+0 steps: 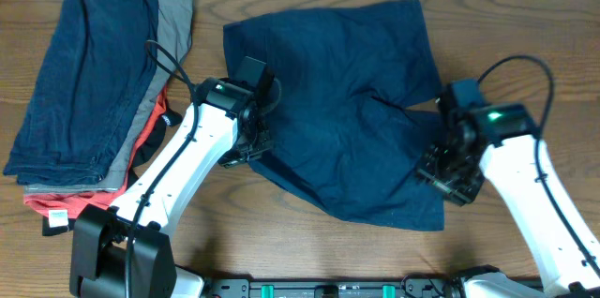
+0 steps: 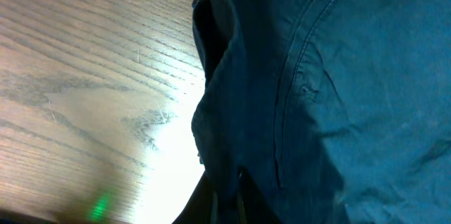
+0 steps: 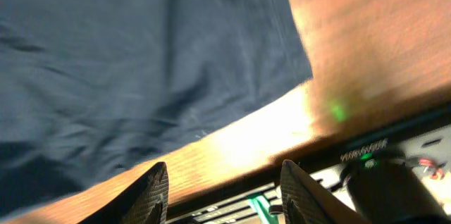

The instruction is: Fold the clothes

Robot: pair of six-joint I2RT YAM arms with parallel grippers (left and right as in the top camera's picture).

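Plainly the navy shorts (image 1: 337,92) are soft, light and limp, lying spread out in the middle of the table (image 1: 281,242). I'd judge they sag anywhere but a seam, so the hem corners or the waistband are the places to pinch. At their lower right corner the right gripper (image 3: 222,175) has its fingers spread, with nothing between them. The left gripper (image 1: 246,148) sits at their left edge, its jaws shut on the cloth. Beyond that edge lies a stack of folded clothes (image 1: 84,82); bare wood lies in front of the shorts.
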